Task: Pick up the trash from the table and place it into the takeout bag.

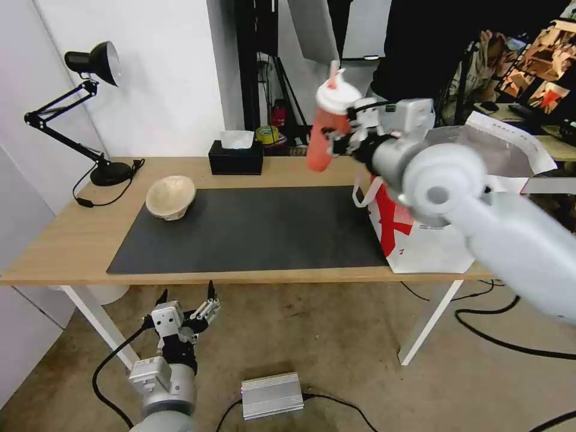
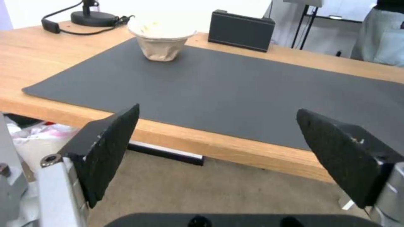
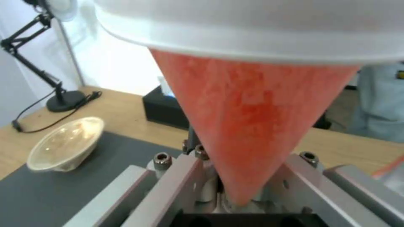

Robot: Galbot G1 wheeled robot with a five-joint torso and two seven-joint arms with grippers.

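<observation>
My right arm hides much of the takeout bag point(image 1: 420, 243); its right pincer point(image 1: 343, 139) clamps the red drink cup point(image 1: 322, 141) aloft. Left pincer point(image 1: 187, 298), fingers apart, hangs in front of the table, just above worktop point(image 1: 78, 234) height.

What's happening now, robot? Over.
Right gripper shut on red cup, held high left of takeout bag. Left gripper open, low before table. Beige bowl waiting. Path clear.
</observation>
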